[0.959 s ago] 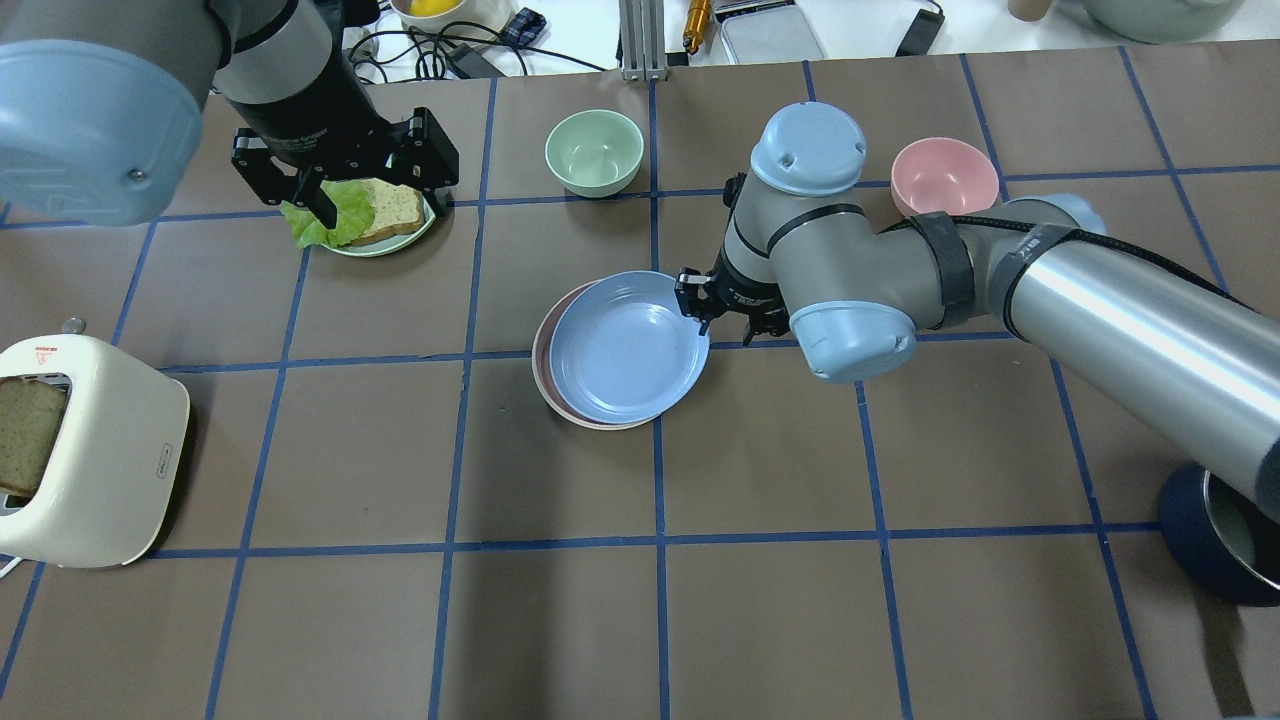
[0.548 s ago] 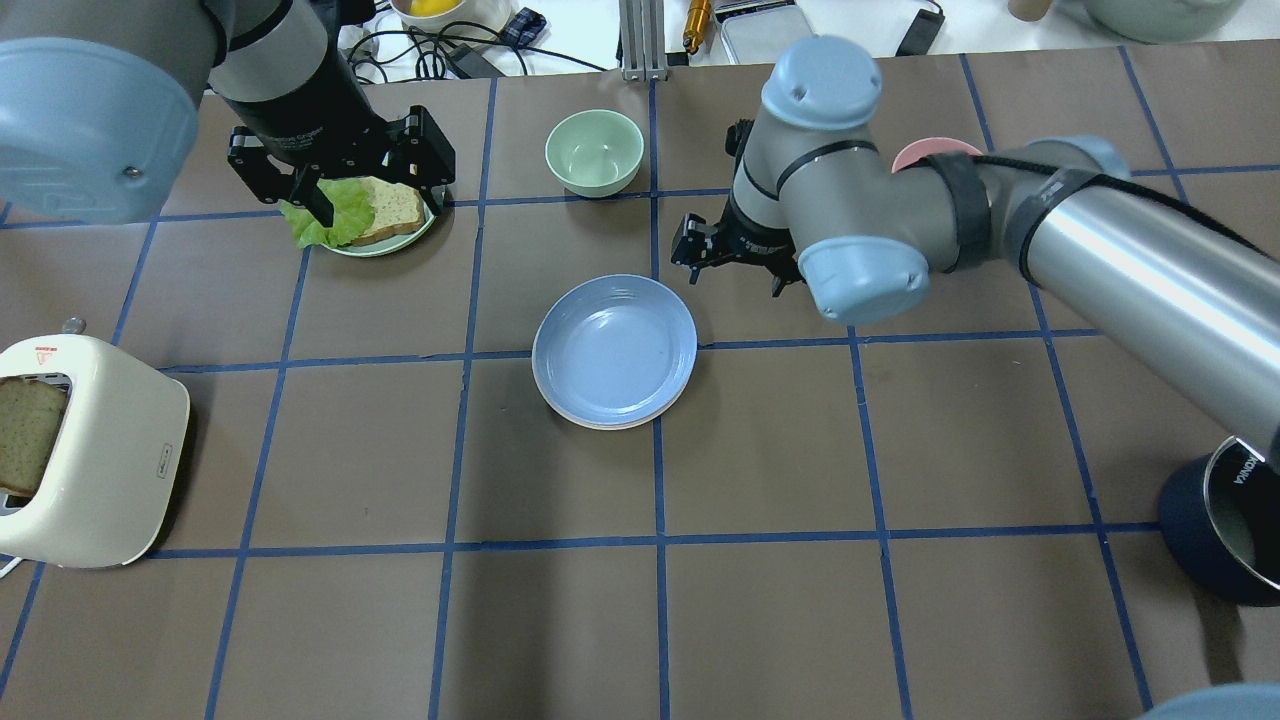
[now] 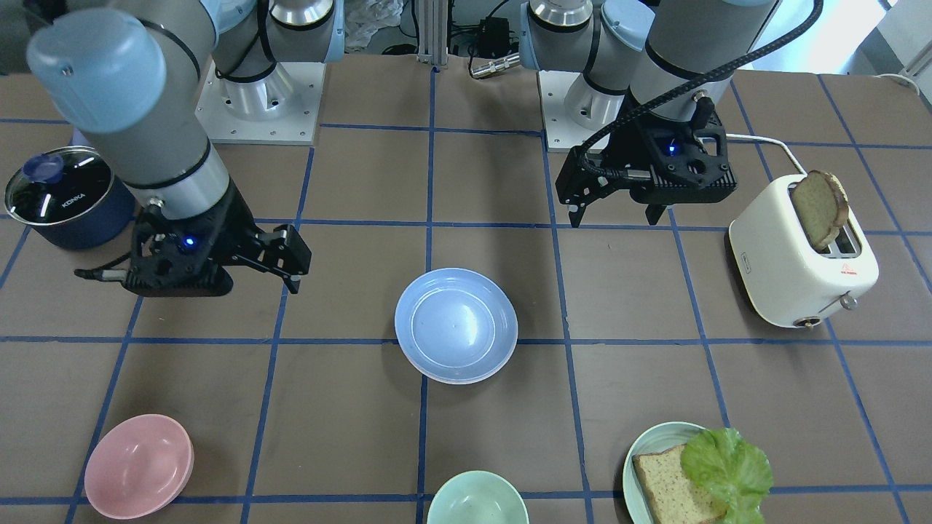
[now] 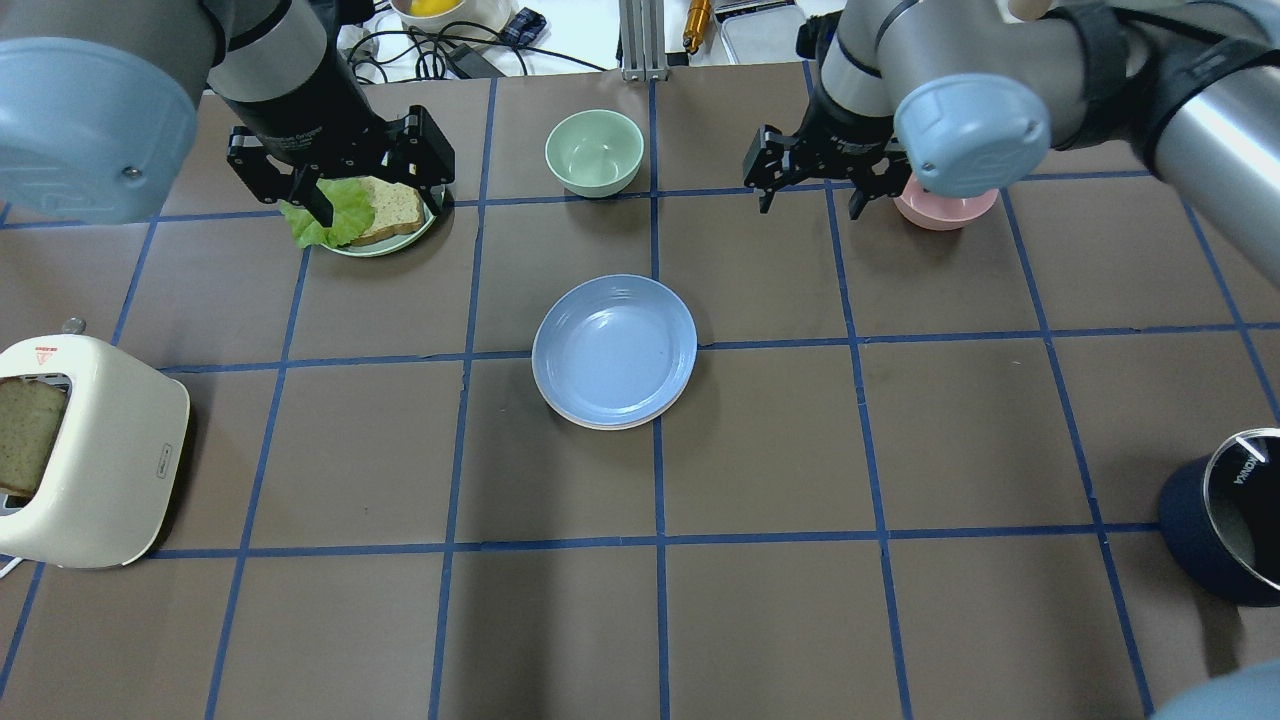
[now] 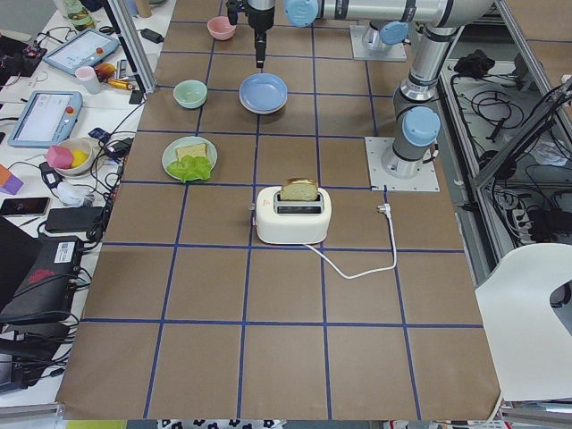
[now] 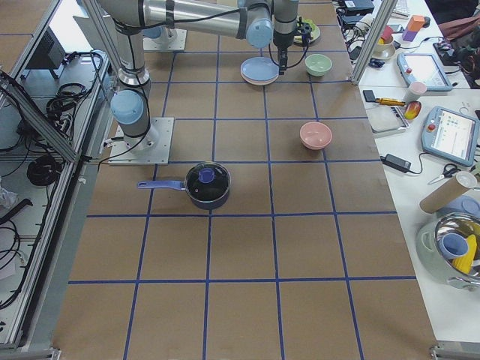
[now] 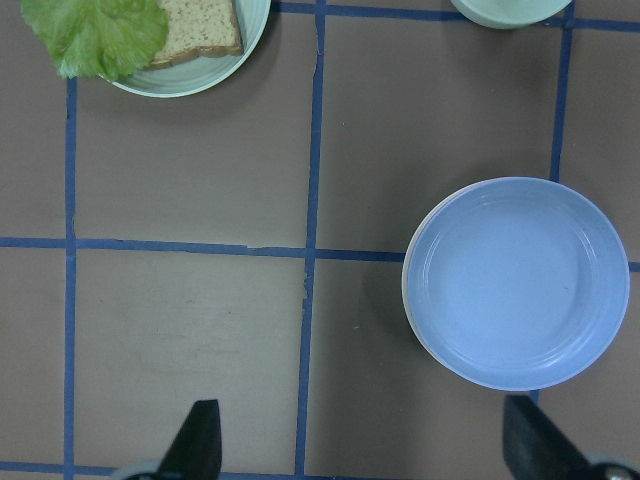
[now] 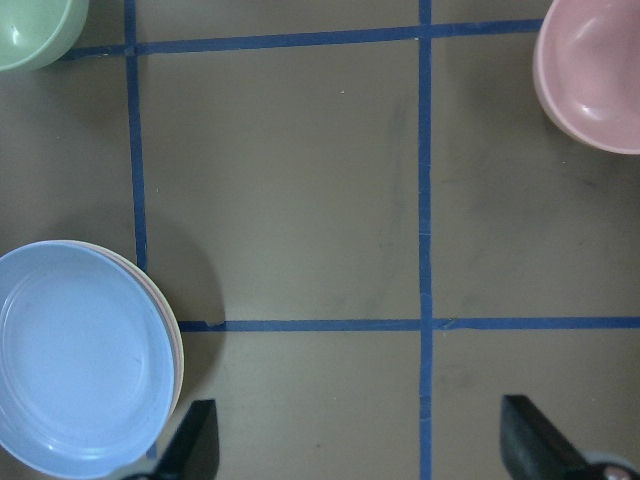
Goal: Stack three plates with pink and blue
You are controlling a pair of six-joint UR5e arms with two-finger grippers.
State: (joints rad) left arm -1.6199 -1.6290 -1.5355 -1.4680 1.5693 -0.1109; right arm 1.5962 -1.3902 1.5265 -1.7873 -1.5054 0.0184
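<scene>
The light blue plate lies on top of a stack at the table's middle, also seen in the front view. Under it only thin rims show: a cream rim, and pink and cream edges in the right wrist view. My right gripper is open and empty, raised beyond and right of the stack, next to the pink bowl. My left gripper is open and empty high over bare table, nearer than the teal plate at the far left. Both wrist views show spread fingertips with nothing between them.
The teal plate holds bread and lettuce. A green bowl stands at the far middle. A white toaster with a bread slice stands at the left edge. A dark blue pot is at the near right. Cables and tools lie beyond the table's far edge.
My right gripper let go of the blue plate, which settled squarely on the stack. The gripper then rose and moved away toward the pink bowl. The left arm stayed still.
</scene>
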